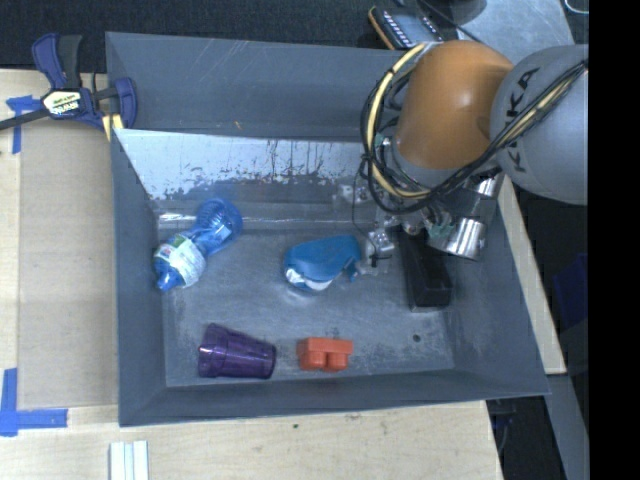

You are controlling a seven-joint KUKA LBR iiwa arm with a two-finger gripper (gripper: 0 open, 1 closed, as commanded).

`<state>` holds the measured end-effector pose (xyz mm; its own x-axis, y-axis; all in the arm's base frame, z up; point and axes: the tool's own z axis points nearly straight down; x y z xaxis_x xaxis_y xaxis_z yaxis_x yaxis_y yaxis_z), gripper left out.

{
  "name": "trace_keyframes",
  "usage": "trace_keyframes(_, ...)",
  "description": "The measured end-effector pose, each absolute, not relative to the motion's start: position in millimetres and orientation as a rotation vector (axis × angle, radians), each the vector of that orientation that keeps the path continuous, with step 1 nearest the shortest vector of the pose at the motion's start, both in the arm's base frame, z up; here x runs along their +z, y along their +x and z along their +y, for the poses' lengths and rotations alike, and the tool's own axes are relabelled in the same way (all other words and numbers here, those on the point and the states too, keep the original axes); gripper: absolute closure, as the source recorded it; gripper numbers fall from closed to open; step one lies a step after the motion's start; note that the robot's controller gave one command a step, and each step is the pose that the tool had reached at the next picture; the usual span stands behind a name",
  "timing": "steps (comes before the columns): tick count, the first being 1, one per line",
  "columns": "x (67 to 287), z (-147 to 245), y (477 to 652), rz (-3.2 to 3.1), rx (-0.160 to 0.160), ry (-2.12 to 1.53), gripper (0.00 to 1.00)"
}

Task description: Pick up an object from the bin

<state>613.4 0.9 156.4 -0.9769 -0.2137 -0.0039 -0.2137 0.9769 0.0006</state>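
Note:
My gripper [378, 241] is low in the bin's right half, under the arm's orange cover. It sits at the right end of a blue rounded thing with a white patch [318, 262], which lies near the bin's middle. Whether they touch I cannot tell. A black oblong block [426, 278] lies on the floor just right of the gripper.
A crushed blue plastic bottle with a white label [192, 245] lies at the left. A purple cup [235, 354] lies on its side at the front left, with a small orange-red block [325, 354] beside it. The arm and its cables cover the bin's back right corner.

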Motion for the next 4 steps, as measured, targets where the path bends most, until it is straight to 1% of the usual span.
trace_keyframes(1,153.0,-11.0,610.0,3.126,0.0,-0.266,0.0)
trace_keyframes(2,73.2,11.3,598.9,3.14,0.003,-0.069,0.0)
trace_keyframes(3,73.8,33.2,613.3,3.119,0.001,-0.349,1.0)
trace_keyframes(4,73.8,33.2,613.3,3.118,0.001,-0.349,1.0)
